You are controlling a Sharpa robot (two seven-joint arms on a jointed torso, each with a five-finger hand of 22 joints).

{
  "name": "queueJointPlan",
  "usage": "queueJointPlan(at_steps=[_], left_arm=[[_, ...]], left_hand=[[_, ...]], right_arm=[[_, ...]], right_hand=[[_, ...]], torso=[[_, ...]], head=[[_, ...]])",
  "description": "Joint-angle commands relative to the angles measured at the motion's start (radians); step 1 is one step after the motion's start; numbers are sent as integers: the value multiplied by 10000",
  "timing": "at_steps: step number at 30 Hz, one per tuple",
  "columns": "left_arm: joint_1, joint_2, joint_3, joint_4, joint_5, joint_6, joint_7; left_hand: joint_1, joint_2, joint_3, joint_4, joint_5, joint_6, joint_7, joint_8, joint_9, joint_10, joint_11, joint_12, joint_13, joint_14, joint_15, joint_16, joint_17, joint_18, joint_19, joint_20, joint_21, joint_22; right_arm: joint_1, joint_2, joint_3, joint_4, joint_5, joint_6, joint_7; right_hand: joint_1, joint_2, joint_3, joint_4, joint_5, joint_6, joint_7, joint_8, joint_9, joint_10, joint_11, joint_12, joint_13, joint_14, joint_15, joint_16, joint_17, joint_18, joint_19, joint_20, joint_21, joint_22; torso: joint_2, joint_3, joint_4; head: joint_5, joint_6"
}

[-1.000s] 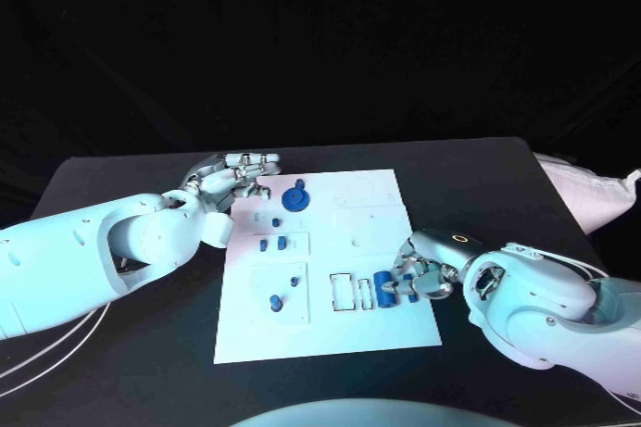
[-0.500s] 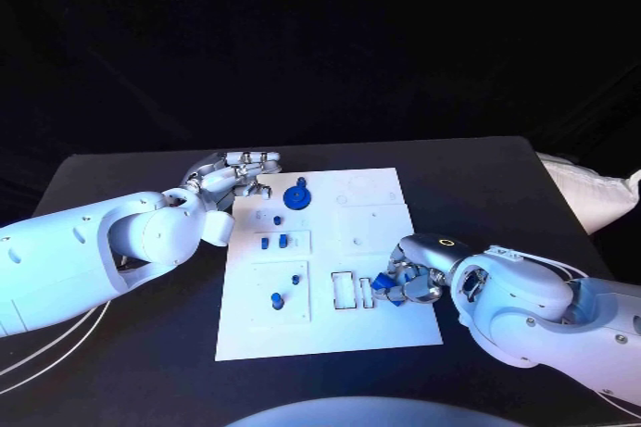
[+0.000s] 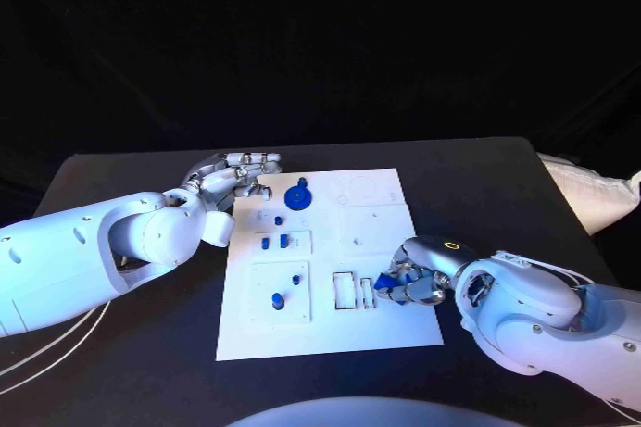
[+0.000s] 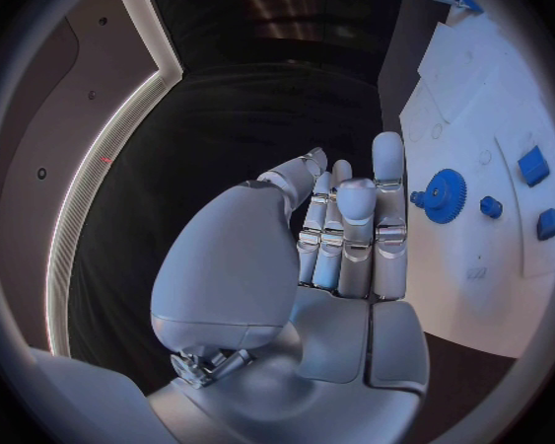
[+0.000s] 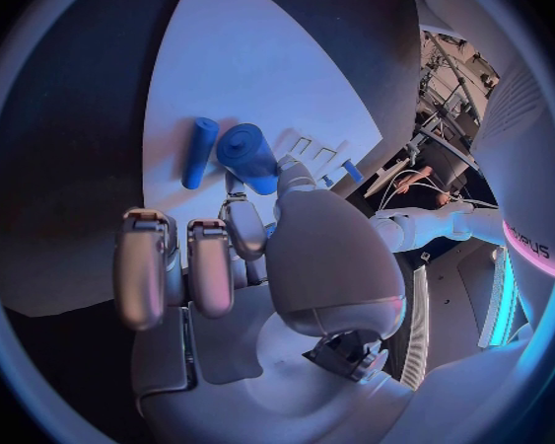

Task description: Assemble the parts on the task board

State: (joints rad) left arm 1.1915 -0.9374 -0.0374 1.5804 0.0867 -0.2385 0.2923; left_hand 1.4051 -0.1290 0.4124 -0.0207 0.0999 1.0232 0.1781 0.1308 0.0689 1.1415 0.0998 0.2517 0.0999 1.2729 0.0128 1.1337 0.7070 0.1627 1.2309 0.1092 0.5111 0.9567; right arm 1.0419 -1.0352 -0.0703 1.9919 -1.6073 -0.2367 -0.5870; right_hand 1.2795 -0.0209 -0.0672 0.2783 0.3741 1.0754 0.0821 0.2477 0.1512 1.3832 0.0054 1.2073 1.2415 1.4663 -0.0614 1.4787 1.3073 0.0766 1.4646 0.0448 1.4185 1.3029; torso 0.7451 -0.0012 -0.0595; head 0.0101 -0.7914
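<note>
Right hand [image 3: 417, 283] curled low over the board [image 3: 387, 330], clamped on a blue cylinder [image 5: 248, 157] tilted along its fingers. Left hand [image 3: 230, 179] flat, fingers straight, together and empty, at the board's far corner.

Flat black table [image 3: 495, 182] across middle of head view frame. Black backdrop fills upper frame. White crumpled cloth bundle [image 3: 598, 194] at right edge, beside table's far right corner.

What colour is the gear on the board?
Blue; the gear shows best in the left wrist view.
</note>
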Motion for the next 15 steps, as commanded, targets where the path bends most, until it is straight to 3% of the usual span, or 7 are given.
queueJointPlan(at_steps=[1, 9, 15], left_arm=[[-7, 19, 5, 19, 31, 208, 13], [-14, 37, 5, 28, 31, 205, 20], [-17, 29, 5, 40, 31, 188, 22]], left_hand=[[-64, 73, -56, -13, -44, -46, -9, 54, -2, -76, -23, 39, 1, -51, -5, -29, -9, 191, -35, 11, -34, -9], [-64, 73, -56, -13, -44, -46, -9, 54, -2, -76, -23, 39, 1, -51, -5, -29, -9, 191, -35, 11, -34, -9], [-59, 80, -58, -17, -42, -53, -9, 55, -3, -84, -23, 43, 0, -52, -4, -24, -4, 190, -36, 12, -38, -12]], right_arm=[[104, -109, 29, 223, 866, -812, -131], [288, -153, 76, 511, 1848, -1513, -98], [315, 119, 85, 441, 2322, -1480, -75]], right_hand=[[97, 136, -39, -6, 138, 86, -14, 58, 86, 104, -43, 50, 38, 766, -73, 63, 1022, -192, 72, -78, 58, 27], [152, 252, -76, 31, 496, 159, -64, 86, 155, 205, -89, 112, 155, 785, -112, 126, 1130, -207, 108, -118, 106, 106], [238, 269, -81, -5, 601, 176, -84, 89, 184, 230, -111, 108, 181, 788, -131, 140, 1155, -210, 114, -135, 115, 119]], torso=[[0, -9, 4], [8, -10, 28], [11, -23, 26]], head=[[-29, 21], [-12, 21], [38, 11]])
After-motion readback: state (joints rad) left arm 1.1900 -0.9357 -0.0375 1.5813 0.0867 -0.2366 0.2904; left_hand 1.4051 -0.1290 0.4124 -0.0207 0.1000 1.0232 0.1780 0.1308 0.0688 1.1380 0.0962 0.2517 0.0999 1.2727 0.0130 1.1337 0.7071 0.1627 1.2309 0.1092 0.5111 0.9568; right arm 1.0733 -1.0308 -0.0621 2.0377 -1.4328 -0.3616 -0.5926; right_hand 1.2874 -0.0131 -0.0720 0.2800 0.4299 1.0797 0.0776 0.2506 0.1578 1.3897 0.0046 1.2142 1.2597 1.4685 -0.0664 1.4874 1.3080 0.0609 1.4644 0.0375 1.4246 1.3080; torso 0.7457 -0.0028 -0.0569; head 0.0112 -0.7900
